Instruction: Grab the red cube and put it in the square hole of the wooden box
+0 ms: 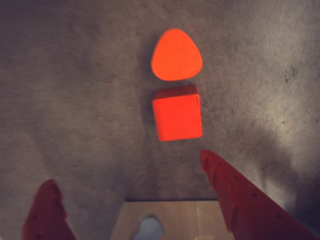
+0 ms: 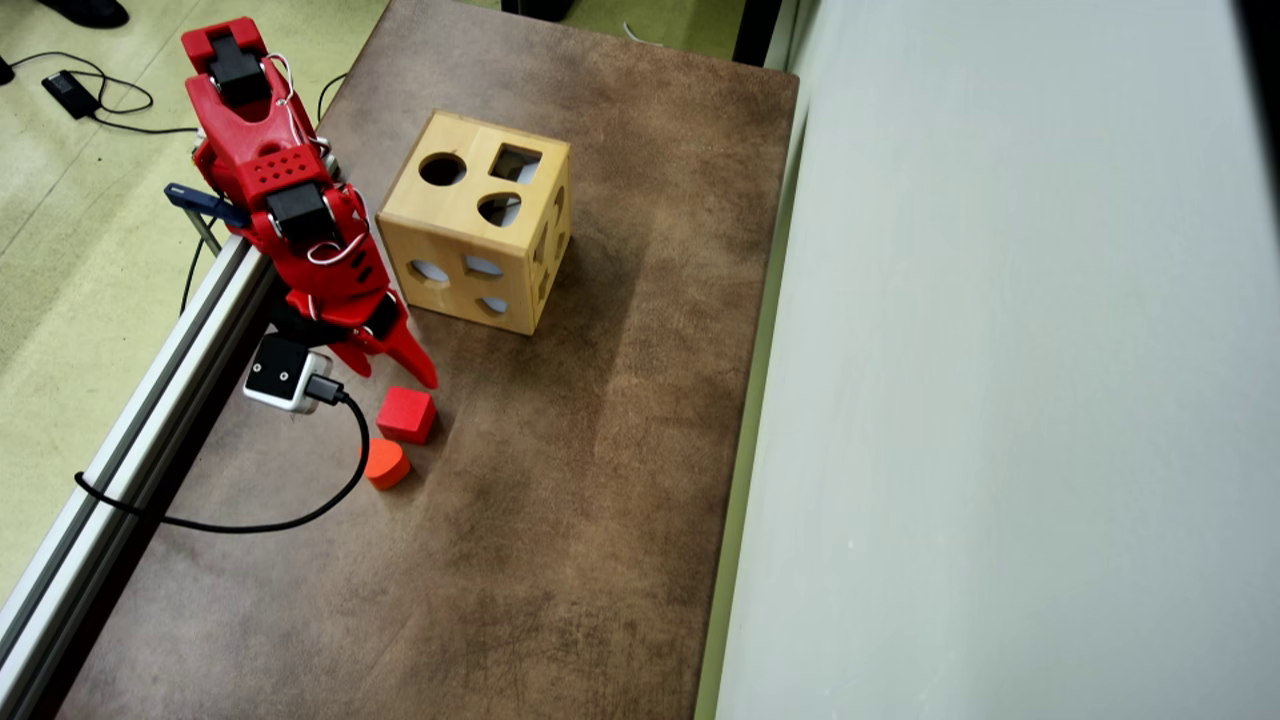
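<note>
in the overhead view, at the far left, a pale metal rail [image 2: 150,390] runs along the edge of the brown bench [image 2: 560,520], with a black cable [image 2: 250,524] looping from it onto the bench top. the red arm [image 2: 270,180] reaches down along that edge, and a small white and black camera block [image 2: 283,373] sits at its wrist. the claw [image 2: 395,368] points down toward the bench with its two fingers apart and nothing between them; its tips hang just above and beside the red cube [image 2: 406,414], not touching it as far as can be seen. the red cube lies flat on the bench, and the orange-red rounded block [image 2: 385,463] sits just below and left of it, close but whether they touch is hard to say. further right and up stands the wooden box [image 2: 440,235], apart from the cube, with three cutouts on its top face: a round one, a rounded heart-like one, and the square hole [image 2: 516,163] at the upper right of that face. at the far right is a pale grey wall [image 2: 1000,380].

in the wrist view, the left finger [image 1: 46,212] shows at the lower left, the box's top edge [image 1: 170,212] at bottom centre, the cube [image 1: 177,116] in the middle with the rounded block [image 1: 176,55] above it, and the right finger [image 1: 240,200] at lower right.
</note>
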